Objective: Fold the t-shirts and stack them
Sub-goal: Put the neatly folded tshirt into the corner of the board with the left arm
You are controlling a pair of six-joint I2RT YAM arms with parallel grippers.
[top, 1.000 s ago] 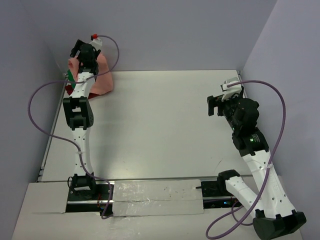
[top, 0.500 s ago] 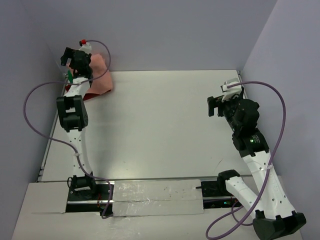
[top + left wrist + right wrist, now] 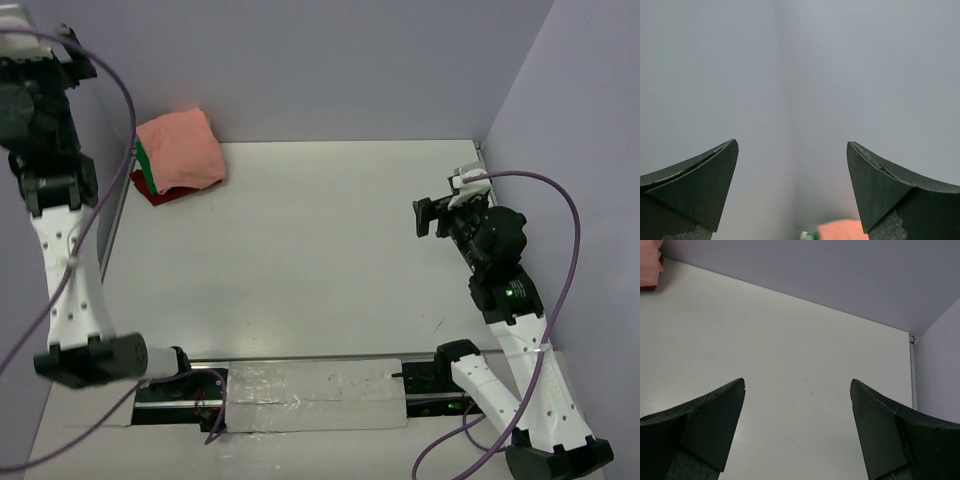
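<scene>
The salmon-pink t-shirt (image 3: 180, 148) lies folded on top of a stack at the table's far left corner. A bright green t-shirt edge (image 3: 143, 160) and a dark red t-shirt (image 3: 152, 192) show beneath it. My left arm (image 3: 60, 230) is raised high at the left wall, away from the stack. My left gripper (image 3: 792, 150) is open and empty and faces the wall corner, with the pink shirt (image 3: 840, 230) low in its view. My right gripper (image 3: 428, 215) is open and empty above the table's right side. In the right wrist view (image 3: 797, 390) the pink shirt (image 3: 649, 265) is far off at the top left.
The white table (image 3: 320, 250) is enclosed by lilac walls (image 3: 350, 60) at the back and on both sides. A purple cable (image 3: 110, 90) loops from the left arm, another (image 3: 560, 200) from the right arm. The arm bases sit on a rail (image 3: 310, 385) at the near edge.
My left arm has lifted up and swung left away from the stack, leaving the folded pink shirt uncovered on top. The right arm shifted only slightly.
</scene>
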